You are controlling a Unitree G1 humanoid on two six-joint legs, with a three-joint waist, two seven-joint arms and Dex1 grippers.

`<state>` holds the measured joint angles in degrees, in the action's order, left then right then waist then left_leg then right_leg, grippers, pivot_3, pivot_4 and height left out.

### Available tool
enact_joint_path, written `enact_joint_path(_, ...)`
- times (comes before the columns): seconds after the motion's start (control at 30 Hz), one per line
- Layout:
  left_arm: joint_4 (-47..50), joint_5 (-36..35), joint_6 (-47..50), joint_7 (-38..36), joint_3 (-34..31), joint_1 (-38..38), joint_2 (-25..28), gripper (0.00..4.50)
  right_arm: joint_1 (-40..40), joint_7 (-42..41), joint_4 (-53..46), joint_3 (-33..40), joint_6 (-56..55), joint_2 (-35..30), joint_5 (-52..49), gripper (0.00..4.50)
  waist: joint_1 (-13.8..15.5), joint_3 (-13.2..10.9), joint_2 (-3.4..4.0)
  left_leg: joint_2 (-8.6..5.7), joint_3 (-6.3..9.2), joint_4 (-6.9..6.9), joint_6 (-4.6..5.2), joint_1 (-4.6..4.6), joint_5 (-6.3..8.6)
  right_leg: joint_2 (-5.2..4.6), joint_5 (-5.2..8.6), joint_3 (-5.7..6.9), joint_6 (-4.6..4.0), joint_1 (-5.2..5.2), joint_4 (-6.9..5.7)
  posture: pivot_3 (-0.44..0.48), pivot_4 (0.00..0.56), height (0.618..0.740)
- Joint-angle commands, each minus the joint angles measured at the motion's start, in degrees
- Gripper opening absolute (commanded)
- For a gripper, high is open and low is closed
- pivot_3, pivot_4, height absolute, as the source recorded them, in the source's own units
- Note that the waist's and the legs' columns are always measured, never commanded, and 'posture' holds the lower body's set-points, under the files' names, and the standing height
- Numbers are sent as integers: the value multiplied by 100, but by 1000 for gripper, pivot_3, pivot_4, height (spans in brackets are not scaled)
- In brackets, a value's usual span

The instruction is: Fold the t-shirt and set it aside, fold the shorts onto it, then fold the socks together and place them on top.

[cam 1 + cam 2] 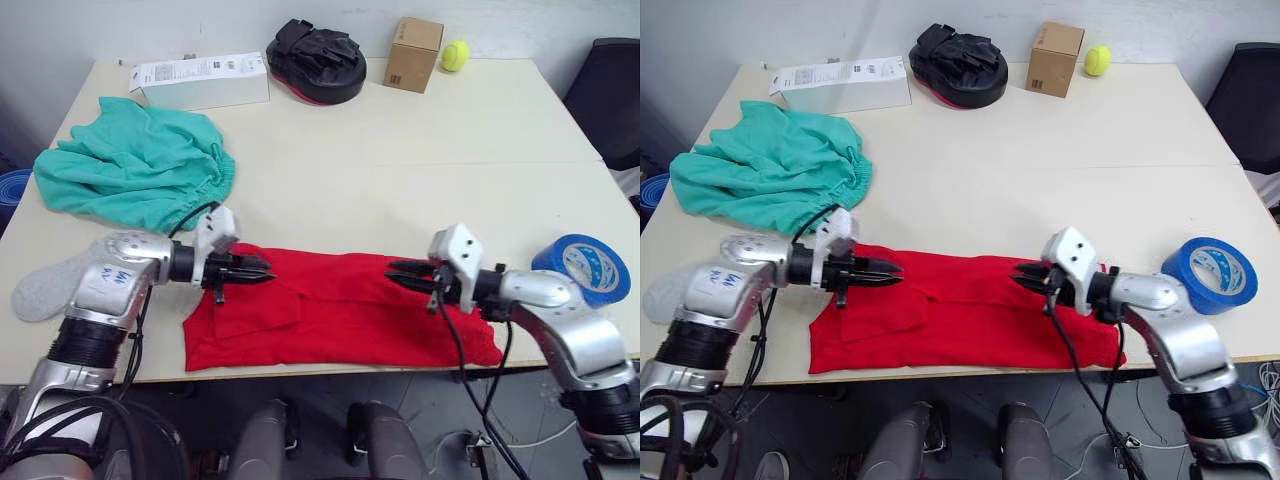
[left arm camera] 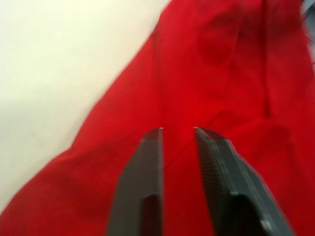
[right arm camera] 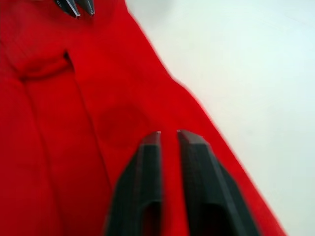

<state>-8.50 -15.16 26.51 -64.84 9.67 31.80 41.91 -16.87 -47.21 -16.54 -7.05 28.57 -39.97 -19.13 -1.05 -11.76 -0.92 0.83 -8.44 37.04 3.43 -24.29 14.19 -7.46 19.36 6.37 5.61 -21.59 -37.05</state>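
Red t-shirt (image 1: 340,315) lies folded into a long band on the table (image 1: 420,170).
Left gripper (image 1: 262,272) and right gripper (image 1: 396,272) hover over its far edge, jaws slightly parted, holding nothing.

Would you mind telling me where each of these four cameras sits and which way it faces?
Left eye view: on the head, facing forward and down at the table, t-shirt and shorts; both arms show.
Right eye view: the stereo partner, same scene.
Left wrist view: on the left wrist, along the left end effector, fingers slightly apart over red cloth.
Right wrist view: likewise, along the right end effector.
Both wrist views share the t-shirt.
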Motion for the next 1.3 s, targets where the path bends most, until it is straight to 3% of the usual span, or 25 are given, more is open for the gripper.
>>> enact_joint_path(0.03, -393, 484, -491, 176, 192, -45, -65, 19, -73, 262, 374, -384, -306, 134, 657, 0, -13, 1, -2, 0, 0, 1, 2, 0, -1, -1, 0, 0, 0, 0, -2, 0, 150, 740)
enact_joint_path(0.2, -595, 689, -618, 151, 296, -172, -34, 19, 160, 506, 755, -280, -476, 213, 988, 0, -15, 26, 1, -1, 2, 1, -4, 15, 3, -8, 0, -5, 0, 9, -7, 0, 150, 740)
enact_joint_path(0.43, -424, 613, -620, 64, 88, -533, 151, 19, 879, 426, 819, 1055, -317, -423, 639, 0, -25, 77, 7, -1, 5, -4, -8, 19, 7, -9, 0, -5, 0, 13, -5, 0, 150, 740)
enact_joint_path(0.67, -312, 440, -359, 131, -171, -593, 84, 19, 918, 425, 1356, 1685, -631, -672, 662, 0, -54, 91, 22, 2, 4, -12, -13, 25, 8, -8, 1, -7, -3, 13, -6, 0, 150, 740)
enact_joint_path(0.87, -308, 335, -178, 214, -270, -467, -90, 19, 291, 563, 317, 1387, -75, 102, 46, 0, -54, 90, 24, 4, 4, -14, -11, 23, 2, -7, 2, -8, -3, 8, -8, 0, 150, 740)
enact_joint_path(1.1, -324, 365, -147, 282, -261, -362, -212, 19, 78, 1010, 113, 471, 62, 844, 458, 0, 33, 92, 20, 2, 10, -12, -33, 14, 23, -10, 1, -3, -3, 7, 3, 0, 150, 740)
enact_joint_path(1.3, -340, 390, -201, 291, -281, -366, -190, 19, 436, 1188, 247, 236, 131, 789, 844, 0, 75, 91, 20, 0, 7, -9, -32, 11, 22, -10, 1, -4, -3, 5, 2, 0, 150, 740)
